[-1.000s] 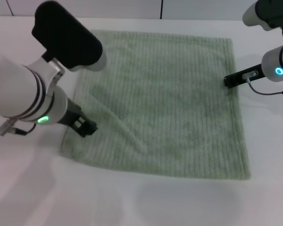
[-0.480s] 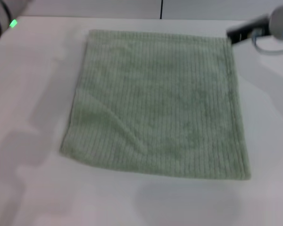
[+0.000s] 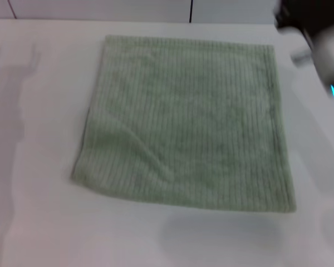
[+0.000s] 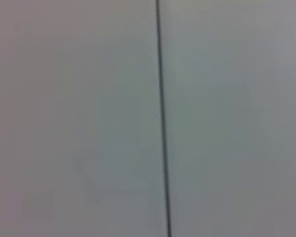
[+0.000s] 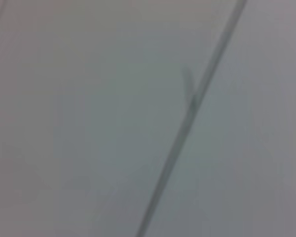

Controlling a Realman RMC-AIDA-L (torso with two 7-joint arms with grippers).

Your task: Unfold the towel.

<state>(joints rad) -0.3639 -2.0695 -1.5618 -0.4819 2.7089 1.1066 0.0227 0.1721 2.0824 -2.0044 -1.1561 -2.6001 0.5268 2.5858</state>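
On the white table (image 3: 33, 222), the towel (image 3: 183, 122) flat; right arm (image 3: 317, 33) blurred, tool state indiscernible.

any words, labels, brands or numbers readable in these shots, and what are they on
None: no text, label, brand or number can be read in any view.
The towel shows only ribbed stripes and a hem, no tag or print.
The table is unmarked.
The right arm at the head view's far right corner is a blur; any marking on it is unreadable.
Both wrist views show only plain panels with a dark seam.
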